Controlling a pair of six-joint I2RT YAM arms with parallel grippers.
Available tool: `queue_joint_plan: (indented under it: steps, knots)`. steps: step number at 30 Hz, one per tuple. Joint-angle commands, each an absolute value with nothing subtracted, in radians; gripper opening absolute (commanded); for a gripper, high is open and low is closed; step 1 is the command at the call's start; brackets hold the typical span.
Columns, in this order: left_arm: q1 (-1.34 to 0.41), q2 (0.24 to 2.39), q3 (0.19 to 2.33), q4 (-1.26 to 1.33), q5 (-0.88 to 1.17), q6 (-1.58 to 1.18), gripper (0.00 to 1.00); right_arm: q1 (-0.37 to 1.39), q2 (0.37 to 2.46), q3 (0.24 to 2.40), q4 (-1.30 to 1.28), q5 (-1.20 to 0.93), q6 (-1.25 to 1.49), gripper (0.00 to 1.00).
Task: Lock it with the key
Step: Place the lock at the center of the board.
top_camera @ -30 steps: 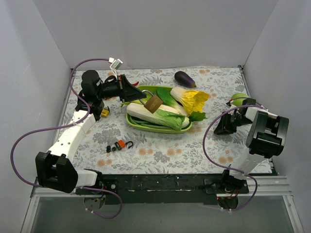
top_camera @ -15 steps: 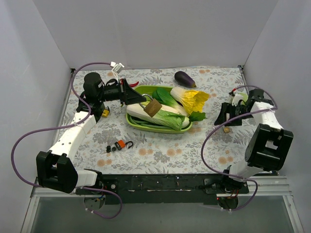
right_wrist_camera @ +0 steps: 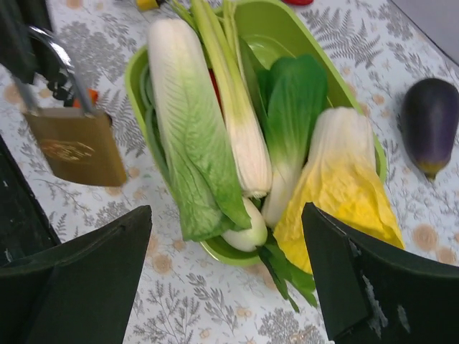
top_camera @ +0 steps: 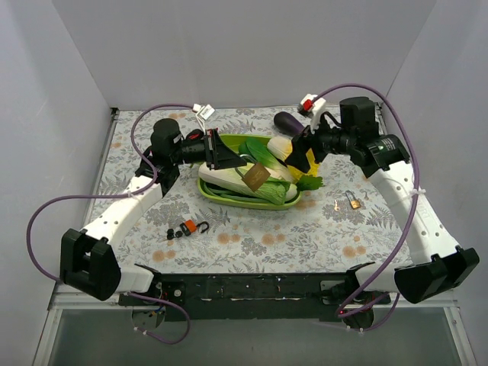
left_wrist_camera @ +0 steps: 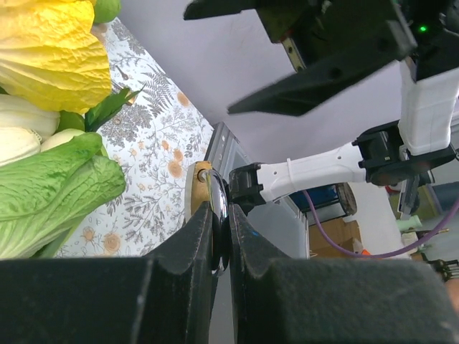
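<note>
Left gripper (top_camera: 231, 160): closed to a narrow gap, pinching the shackle (left_wrist_camera: 219, 208) of the brass padlock (top_camera: 256, 178). The body hangs free past my left fingertips, over the green tray (top_camera: 229, 200) of leaf vegetables, and touches nothing below.

Right gripper (top_camera: 300, 149): jaws wide apart, nothing between them. It hovers over the far-right part of the tray and faces the padlock across the vegetables.

Padlock attitude: in the right wrist view it hangs shackle-up and body-down with a slight tilt, so its long axis runs roughly vertical. Its broad face is turned to my right hand. I cannot see the underside, so the keyway is unconfirmed.

Key (top_camera: 335, 204): lies flat on the table (top_camera: 305, 236), below my right hand and back toward my base, on the side away from the padlock. A second, small brass padlock (top_camera: 353, 200) lies just beside it.

Finding: the key is well apart from my left hand and near my right, and only the right is free. In my judgement the right hand goes straight to the padlock and leaves the key on the table.

Markings: an oval stamp shows on the padlock face but is not legible. No other writing can be read.
</note>
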State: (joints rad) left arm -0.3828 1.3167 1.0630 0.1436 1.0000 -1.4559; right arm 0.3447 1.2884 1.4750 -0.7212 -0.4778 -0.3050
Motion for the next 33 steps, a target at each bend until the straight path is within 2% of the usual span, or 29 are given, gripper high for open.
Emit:
queue_joint_plan:
  steps: [1,7,12,16,19,20,24,28,33]
  knots:
    - [-0.387,1.338,1.120,0.276,0.971,-1.523,0.00,0.442,1.318,1.558,-0.670,-0.466,-0.253,0.93]
    - [-0.406,1.358,1.118,0.371,1.003,-1.561,0.00,0.561,1.348,1.572,-0.669,-0.489,-0.245,0.94]
    - [-0.411,1.351,1.089,0.503,1.109,-1.605,0.00,0.558,1.367,1.562,-0.704,-0.658,-0.250,0.98]
    - [-0.413,1.333,1.063,0.514,1.178,-1.576,0.00,0.520,1.358,1.574,-0.735,-0.799,-0.259,0.98]
    - [-0.416,1.318,1.066,0.479,1.198,-1.520,0.00,0.511,1.350,1.566,-0.765,-0.859,-0.271,0.95]
    - [-0.416,1.316,1.072,0.465,1.198,-1.511,0.00,0.511,1.354,1.562,-0.772,-0.892,-0.275,0.91]
    - [-0.416,1.319,1.066,0.523,1.195,-1.554,0.00,0.509,1.356,1.525,-0.776,-1.000,-0.235,0.89]
    - [-0.429,1.330,1.077,0.554,1.204,-1.586,0.00,0.511,1.347,1.479,-0.721,-1.026,-0.187,0.87]
    - [-0.445,1.335,1.086,0.575,1.201,-1.606,0.00,0.511,1.361,1.453,-0.695,-1.046,-0.161,0.79]
